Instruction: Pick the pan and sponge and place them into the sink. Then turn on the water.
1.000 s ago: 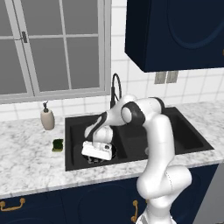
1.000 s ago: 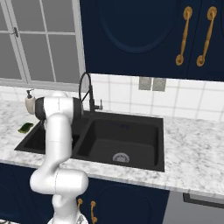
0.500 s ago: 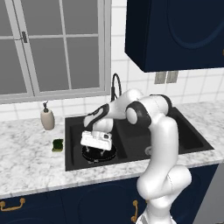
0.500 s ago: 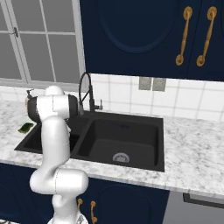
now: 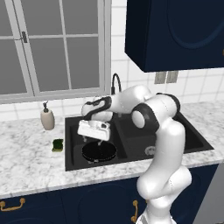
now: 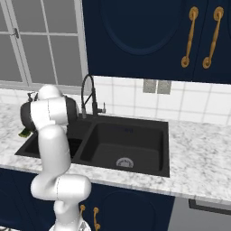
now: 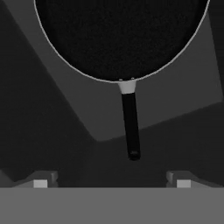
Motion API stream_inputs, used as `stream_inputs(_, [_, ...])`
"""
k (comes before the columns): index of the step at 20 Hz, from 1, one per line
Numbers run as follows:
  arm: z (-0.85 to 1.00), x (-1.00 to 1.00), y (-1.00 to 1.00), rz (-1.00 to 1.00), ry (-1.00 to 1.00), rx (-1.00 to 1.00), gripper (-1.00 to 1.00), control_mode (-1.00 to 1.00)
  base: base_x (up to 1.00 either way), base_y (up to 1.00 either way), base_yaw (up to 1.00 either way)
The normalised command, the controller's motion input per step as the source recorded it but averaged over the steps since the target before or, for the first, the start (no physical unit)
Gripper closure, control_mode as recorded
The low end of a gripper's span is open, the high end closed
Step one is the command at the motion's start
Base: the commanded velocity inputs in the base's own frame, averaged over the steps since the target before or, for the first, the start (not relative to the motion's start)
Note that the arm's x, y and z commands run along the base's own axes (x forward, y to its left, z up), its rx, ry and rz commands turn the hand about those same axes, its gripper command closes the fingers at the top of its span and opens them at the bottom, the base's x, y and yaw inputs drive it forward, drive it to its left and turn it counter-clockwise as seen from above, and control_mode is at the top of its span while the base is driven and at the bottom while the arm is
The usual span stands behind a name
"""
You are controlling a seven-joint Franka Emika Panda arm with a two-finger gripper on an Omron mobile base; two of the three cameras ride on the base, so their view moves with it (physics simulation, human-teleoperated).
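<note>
The marble bench [image 5: 30, 170] runs under the window and carries the black double-basin sink [image 5: 199, 138], which in the right base view [image 6: 164, 151] shows its arched faucet [image 6: 85, 92] at the back rim and a round metal drain [image 6: 125, 163] in the right basin. The white arm [image 5: 164, 144] rises in front of the sink and bends over to the left basin.

The pan [image 5: 99, 151] lies flat on the floor of that left basin, with nothing gripping it. In the hand view the pan [image 7: 120, 35] has a pale rim, and its straight black handle [image 7: 130, 127] points down toward the camera, ending between the two tips and apart from both.

The fingers [image 5: 92, 139] hang just above the pan, spread wide and holding nothing; in the hand view the fingers [image 7: 111, 180] stand far apart at either side.

A beige soap dispenser [image 5: 47, 118] stands on the bench left of the sink. The sponge [image 5: 57, 145], green and yellow, sits on the bench just beside the sink's left edge, in front of the dispenser.
</note>
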Motion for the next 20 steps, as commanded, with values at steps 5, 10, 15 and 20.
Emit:
stream_inputs(5, [0.46, 0.00, 0.52, 0.00, -0.09, -0.09, -1.00, -1.00, 0.00, 0.00, 0.00])
stream_inputs(10, [0.33, 0.00, 0.56, 0.00, -0.08, -0.08, -1.00, -1.00, 0.00, 0.00, 0.00])
stream_inputs(15, [0.04, 0.00, 0.37, 0.01, -0.03, -0.07, -1.00, -1.00, 0.00, 0.00, 0.00])
stream_inputs(20, [0.00, -0.03, 0.18, 0.00, -0.01, -0.02, -1.00, -1.00, 0.00, 0.00, 0.00])
